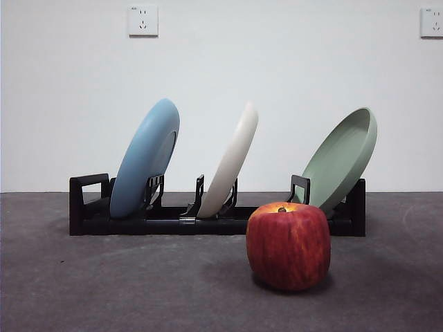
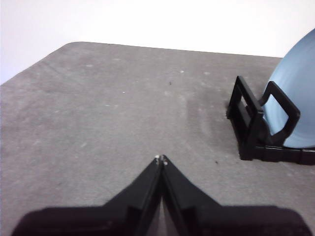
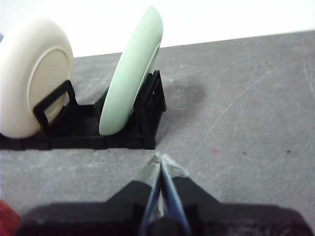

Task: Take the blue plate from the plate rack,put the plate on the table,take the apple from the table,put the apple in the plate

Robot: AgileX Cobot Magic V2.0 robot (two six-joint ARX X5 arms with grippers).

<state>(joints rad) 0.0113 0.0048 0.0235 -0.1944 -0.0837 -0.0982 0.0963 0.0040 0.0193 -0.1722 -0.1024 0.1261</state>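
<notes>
The blue plate (image 1: 145, 159) stands tilted in the left slot of the black plate rack (image 1: 166, 218). The left wrist view shows its edge (image 2: 295, 93) behind the rack's handle loop (image 2: 253, 115). The red apple (image 1: 288, 244) sits on the dark grey table (image 1: 104, 283) in front of the rack's right part. A sliver of it shows in the right wrist view (image 3: 7, 219). My left gripper (image 2: 161, 160) is shut and empty, over bare table, apart from the rack's end. My right gripper (image 3: 161, 160) is shut and empty, near the rack's other end. Neither arm shows in the front view.
A cream-white plate (image 1: 232, 162) stands in the rack's middle slot and a sage-green plate (image 1: 342, 159) in its right slot; both show in the right wrist view, cream (image 3: 34, 73) and green (image 3: 133, 69). A white wall with two sockets stands behind the table.
</notes>
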